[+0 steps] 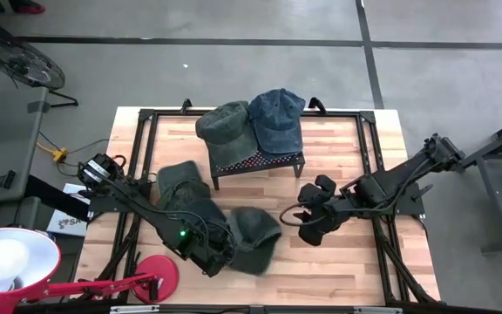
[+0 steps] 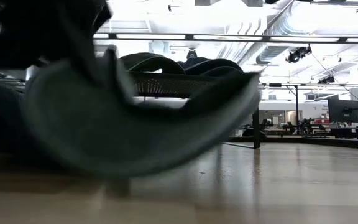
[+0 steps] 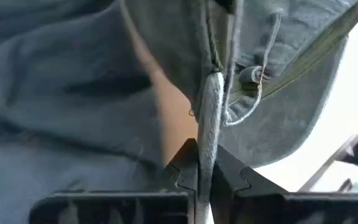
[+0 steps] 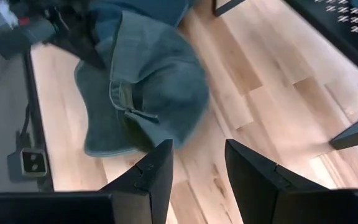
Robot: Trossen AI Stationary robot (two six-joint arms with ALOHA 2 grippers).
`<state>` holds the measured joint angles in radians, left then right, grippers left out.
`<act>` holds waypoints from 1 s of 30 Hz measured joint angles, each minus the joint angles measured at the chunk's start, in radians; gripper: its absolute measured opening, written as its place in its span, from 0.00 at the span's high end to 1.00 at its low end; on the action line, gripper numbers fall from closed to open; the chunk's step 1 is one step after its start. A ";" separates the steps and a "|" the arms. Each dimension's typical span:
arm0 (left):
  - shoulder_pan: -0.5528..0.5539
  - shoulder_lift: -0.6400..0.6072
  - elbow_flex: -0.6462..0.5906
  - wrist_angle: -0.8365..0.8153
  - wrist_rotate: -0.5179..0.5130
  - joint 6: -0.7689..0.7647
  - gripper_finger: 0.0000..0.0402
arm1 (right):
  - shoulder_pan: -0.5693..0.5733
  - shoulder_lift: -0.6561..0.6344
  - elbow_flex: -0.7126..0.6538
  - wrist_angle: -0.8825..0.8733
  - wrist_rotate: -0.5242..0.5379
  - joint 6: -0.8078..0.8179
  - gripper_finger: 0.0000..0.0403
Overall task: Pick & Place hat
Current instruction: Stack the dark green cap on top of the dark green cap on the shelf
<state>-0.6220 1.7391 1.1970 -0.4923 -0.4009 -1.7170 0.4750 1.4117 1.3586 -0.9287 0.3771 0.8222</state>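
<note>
left gripper pinches a grey-green hat at the near side of the table

the left gripper (image 1: 219, 255) sits low over the near middle of the wooden table (image 1: 338, 262), its arm reaching in from the left edge. its two fingers (image 3: 182, 174) are closed tight on a fold of the grey-green hat (image 1: 253, 237), with the cloth squeezed in a thin line between them and a loose thread hanging beside the seam. the hat spreads out to the right of the gripper; in the low view its brim (image 2: 142, 124) curves like a wide bowl close above the table top, and whether any of it touches the wood cannot be told. another dark hat (image 1: 179, 183) lies under the left arm, a little farther back and to the left.

at the far middle of the table stands a small black rack (image 1: 260, 164). two more hats rest on it side by side and touching: a green one (image 1: 223, 124) on the left and a blue one (image 1: 277, 118) on the right.

the right gripper (image 1: 310, 218) waits over the right half of the table, near the held hat but apart from it. its fingers (image 4: 157, 171) stand partly open with nothing between them.
</note>
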 joint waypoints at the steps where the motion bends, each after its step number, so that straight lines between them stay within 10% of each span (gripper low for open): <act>1: 0.000 -0.001 0.019 -0.008 -0.009 0.041 0.98 | 0.001 0.000 0.000 -0.001 -0.011 -0.011 0.66; 19: 0.001 -0.002 0.490 -0.569 -0.010 0.554 0.99 | 0.049 -0.108 0.002 0.135 -0.096 -0.371 0.66; 30: 0.022 -0.003 0.670 -0.629 0.020 0.839 0.99 | 0.132 -0.195 0.002 0.262 -0.078 -0.855 0.66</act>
<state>-0.5997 1.7363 1.8671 -1.1210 -0.3806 -0.8776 0.6073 1.2167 1.3609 -0.6671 0.2995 -0.0325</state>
